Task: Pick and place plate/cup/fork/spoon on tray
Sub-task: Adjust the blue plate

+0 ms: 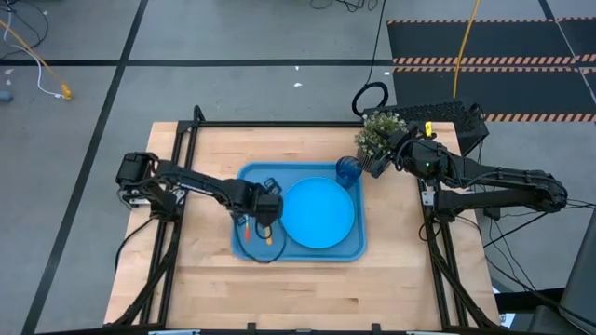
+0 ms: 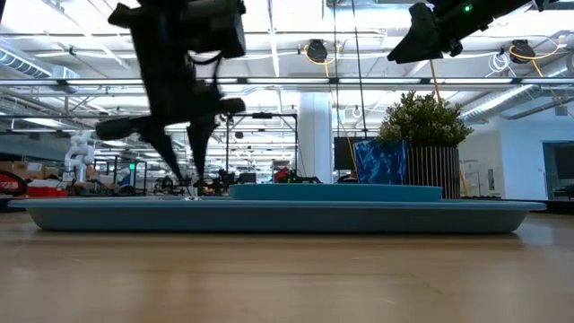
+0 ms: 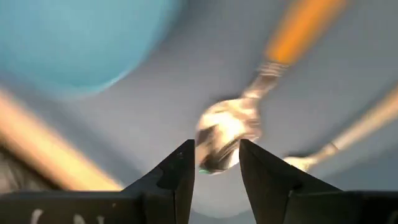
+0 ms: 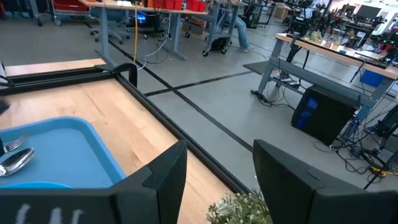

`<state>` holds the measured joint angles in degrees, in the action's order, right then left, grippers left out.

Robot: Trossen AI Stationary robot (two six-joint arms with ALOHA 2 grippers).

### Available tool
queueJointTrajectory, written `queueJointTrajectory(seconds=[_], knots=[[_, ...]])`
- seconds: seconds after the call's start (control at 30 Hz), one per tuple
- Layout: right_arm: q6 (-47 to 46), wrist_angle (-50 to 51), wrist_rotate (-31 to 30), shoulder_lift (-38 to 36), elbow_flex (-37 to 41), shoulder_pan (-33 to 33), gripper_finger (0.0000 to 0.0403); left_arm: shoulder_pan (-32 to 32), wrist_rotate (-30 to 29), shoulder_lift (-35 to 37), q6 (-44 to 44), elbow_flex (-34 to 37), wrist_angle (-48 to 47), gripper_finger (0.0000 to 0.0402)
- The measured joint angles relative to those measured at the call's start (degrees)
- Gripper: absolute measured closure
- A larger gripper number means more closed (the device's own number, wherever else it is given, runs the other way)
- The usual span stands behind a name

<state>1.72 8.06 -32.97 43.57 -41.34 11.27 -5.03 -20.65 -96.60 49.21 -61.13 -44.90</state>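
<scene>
The light-blue tray (image 1: 251,181) lies mid-table. The round sky-blue plate (image 1: 318,214) sits on its right half. The dark-blue cup (image 1: 347,171) stands upright in its far right corner. The spoon (image 3: 227,134) and the fork (image 3: 348,137) lie side by side on the tray's left part, with their orange handles toward the near edge. My left gripper (image 1: 264,221) points steeply down just above them. It is open, and the spoon's bowl shows beyond the gap between its fingers (image 3: 180,180). My right gripper (image 4: 217,162) hangs open and raised beside the plant, holding nothing.
A potted green plant (image 1: 377,133) stands at the table's far right, just behind the cup and under my right arm. A black frame (image 1: 279,124) runs along the table's far and side edges. Bare wood (image 1: 298,288) stretches in front of the tray.
</scene>
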Motion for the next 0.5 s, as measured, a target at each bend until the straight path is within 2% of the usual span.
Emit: queueJointTrajectory(seconds=[0.23,0.4,0.5], knots=[[1.6,-1.0,0.0,0.0,0.0,0.0,0.0227,0.0,-1.2,0.0,-31.5,-9.0,-3.3,0.0273],[5.3,-6.2,0.0,0.0,0.0,0.0,0.0227,1.8,5.2,0.0,-59.5,-15.3,-2.2,0.0273],[5.8,-7.5,0.0,0.0,0.0,0.0,0.0227,2.6,8.1,0.0,-69.3,-17.5,-0.8,0.0273]])
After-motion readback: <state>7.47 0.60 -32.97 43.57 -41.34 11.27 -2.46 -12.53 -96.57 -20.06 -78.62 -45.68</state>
